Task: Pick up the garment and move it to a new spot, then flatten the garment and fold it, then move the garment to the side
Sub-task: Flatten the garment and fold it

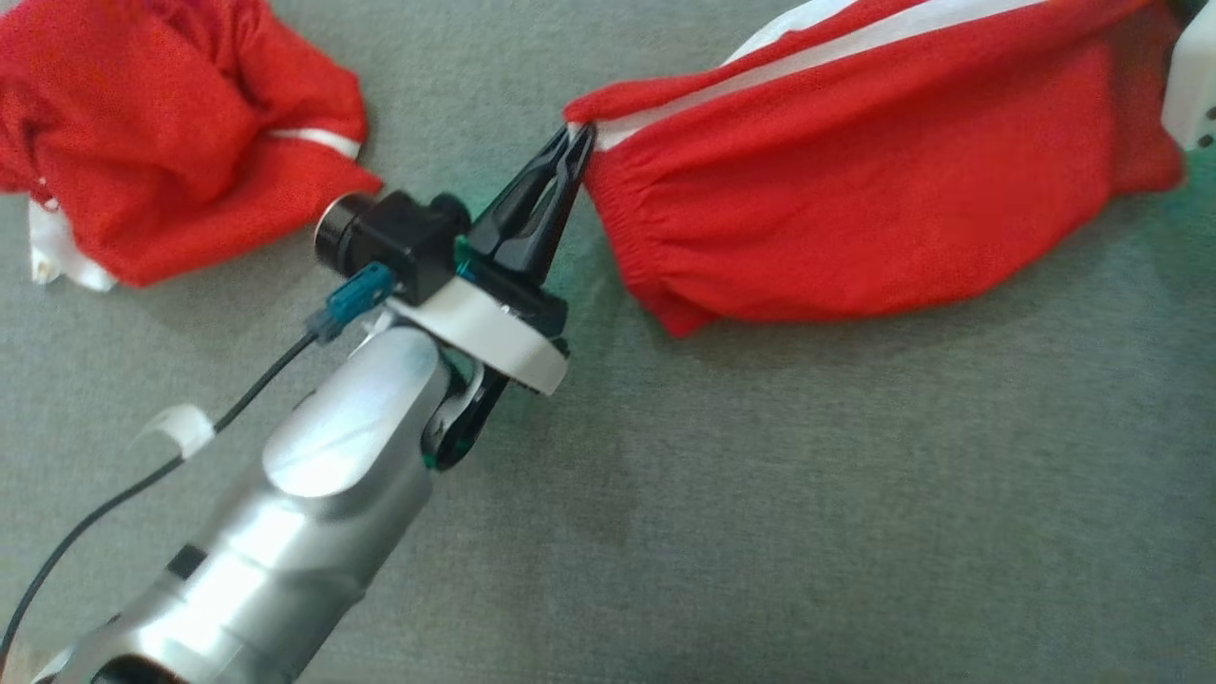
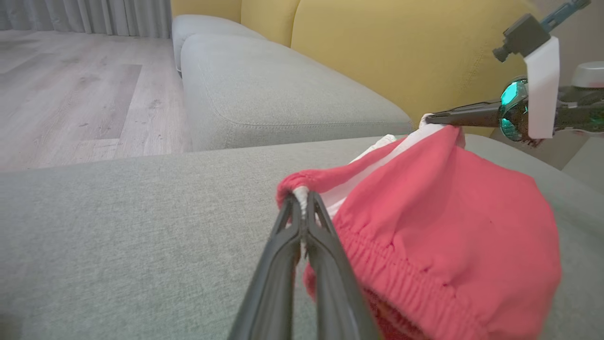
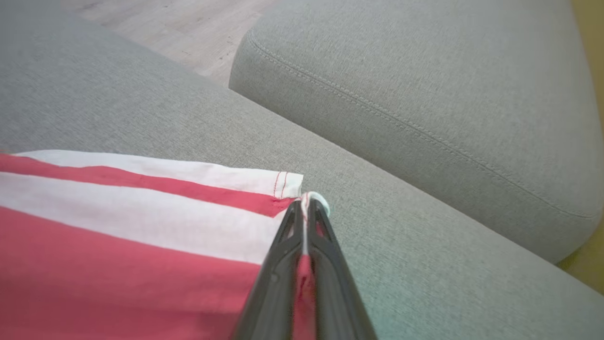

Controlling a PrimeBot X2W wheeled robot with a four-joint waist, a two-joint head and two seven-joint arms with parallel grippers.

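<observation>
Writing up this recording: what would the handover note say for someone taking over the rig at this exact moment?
Left gripper: jaws shut on the elastic edge of the red shorts.
Right gripper: jaws shut on a white-striped hem corner at the other end.
Shorts: stretched between the two grippers over the grey sofa cushion, rumpled, not flat.
A second red garment lies bunched to the robot's left.
Done: shorts gripped at both ends.
Left: lay them flat, fold, move aside. Whether this is the new spot cannot be told.
</observation>
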